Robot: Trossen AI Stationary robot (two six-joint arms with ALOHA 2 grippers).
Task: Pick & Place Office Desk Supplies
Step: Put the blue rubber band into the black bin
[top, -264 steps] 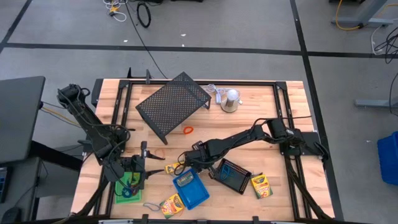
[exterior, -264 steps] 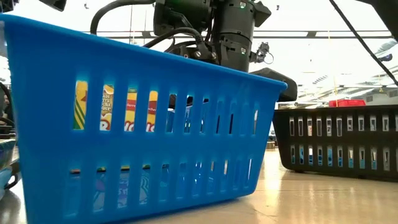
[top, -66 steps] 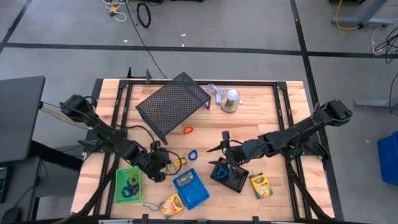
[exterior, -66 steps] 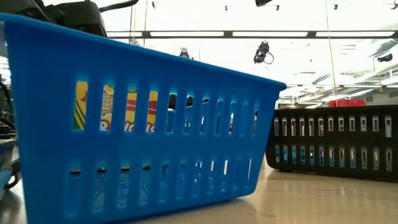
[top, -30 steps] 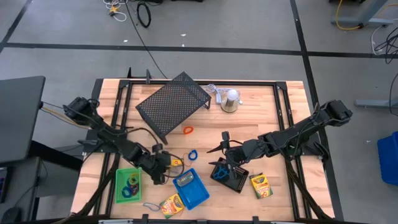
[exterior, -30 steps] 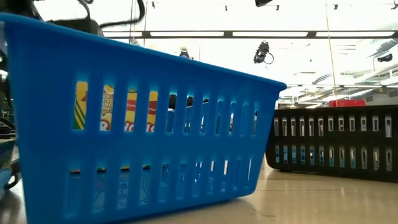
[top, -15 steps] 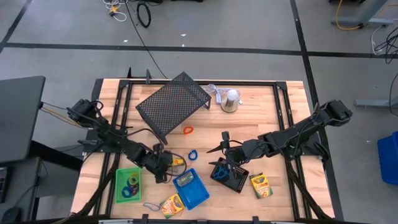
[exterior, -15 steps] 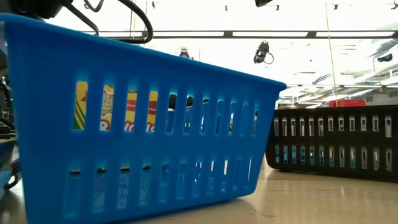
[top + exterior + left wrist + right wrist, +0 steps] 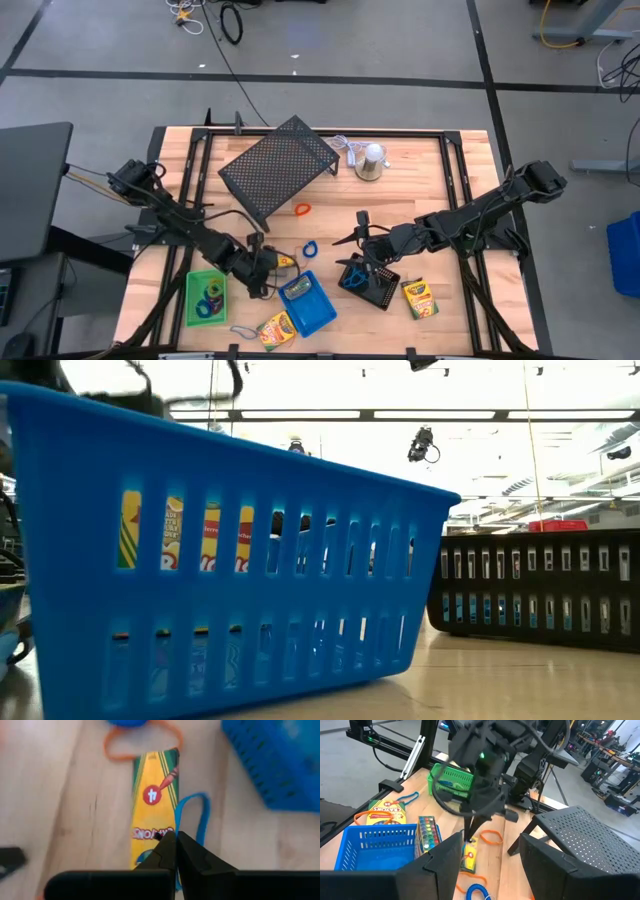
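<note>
Now the left gripper is down on the table beside the blue tray, its two fingers pressed tight together right at the edge of the small crayon box, where the thin blue loop runs alongside it. Clenched, no gap at all, but whether a strand of that loop is actually caught between the tips I cannot tell; the box itself looks too wide to be what is pinched. So my read is that the grasp on the next supply is in hand, with the box and loop both lying flat on the wood, an orange loop just past the box's far end. Next it calls for a slow, straight lift to prove the catch: if the loop comes up, carry it toward the green tray, and if it slips or drags the box, reopen and go again. Over on the other side, the right gripper hangs with fingers spread wide above the black-mesh tray, holding nothing, waiting. Against a second ago: the left fingers were partly apart and a touch farther from the box, and they have closed in and snapped shut since. The right arm has not budged, and the blue tray and mesh tray sit exactly where they were.
</note>
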